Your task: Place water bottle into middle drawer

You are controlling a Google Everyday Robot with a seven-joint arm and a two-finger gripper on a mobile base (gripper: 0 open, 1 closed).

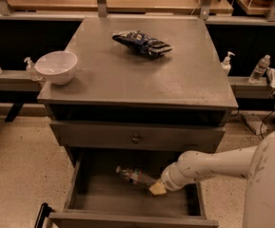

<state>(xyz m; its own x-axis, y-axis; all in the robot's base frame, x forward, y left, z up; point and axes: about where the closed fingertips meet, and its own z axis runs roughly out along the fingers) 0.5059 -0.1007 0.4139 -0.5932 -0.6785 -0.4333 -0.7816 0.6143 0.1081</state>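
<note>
The water bottle [135,176], clear with a white cap pointing left, lies tilted inside the open middle drawer [94,194], near the tray's centre. My gripper [156,188] reaches down into the drawer from the right on a white arm [208,165]. Its tan tip sits at the bottle's right end, touching or nearly touching it.
A closed drawer front with a small round knob [136,138] is just above the open drawer. On the cabinet top are a white bowl [56,66] at the left and a dark blue snack bag [142,43] at the back. Small bottles [260,68] stand on side shelves.
</note>
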